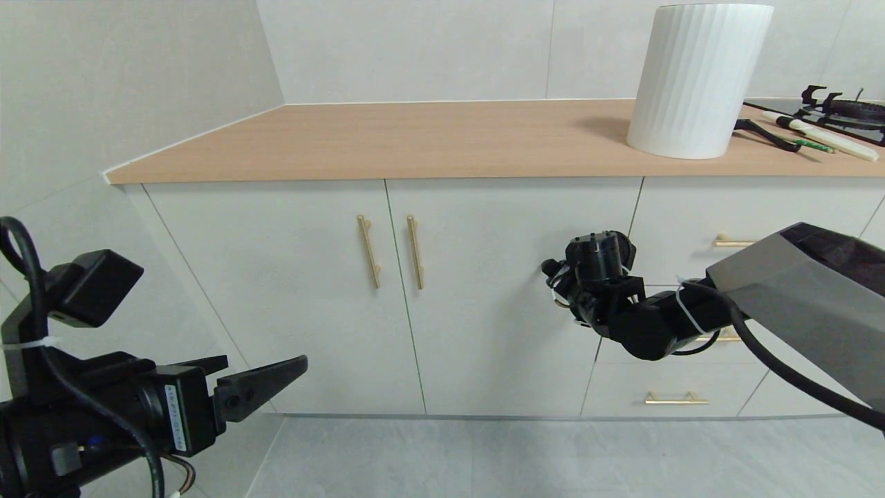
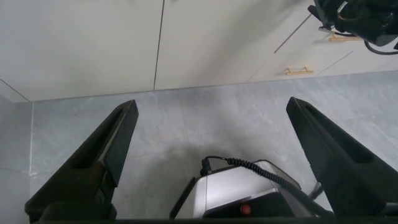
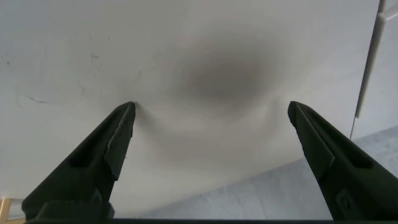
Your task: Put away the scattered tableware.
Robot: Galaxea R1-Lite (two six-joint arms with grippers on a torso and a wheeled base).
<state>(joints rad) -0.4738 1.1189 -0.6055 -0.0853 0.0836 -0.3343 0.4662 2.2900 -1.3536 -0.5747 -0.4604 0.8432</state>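
Currently approach stage, by my reading. Left pincer [image 1: 266,365] low, jaws apart, empty. Right pincer [image 3: 211,109] jaws apart, empty, facing cabinet door [image 1: 511,290]. Above and right of it, on the surface [image 1: 415,138]: white container [image 1: 698,76], then utensils [image 1: 823,135]. Next: raise right arm, reach utensils.

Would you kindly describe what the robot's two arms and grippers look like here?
The left gripper and right gripper have black, tapering wedge-shaped fingers. The left arm is black, with a looping black cable, a white cable tie and a white label. The right arm has an angular grey shell, a black wrist and a thick black cable.
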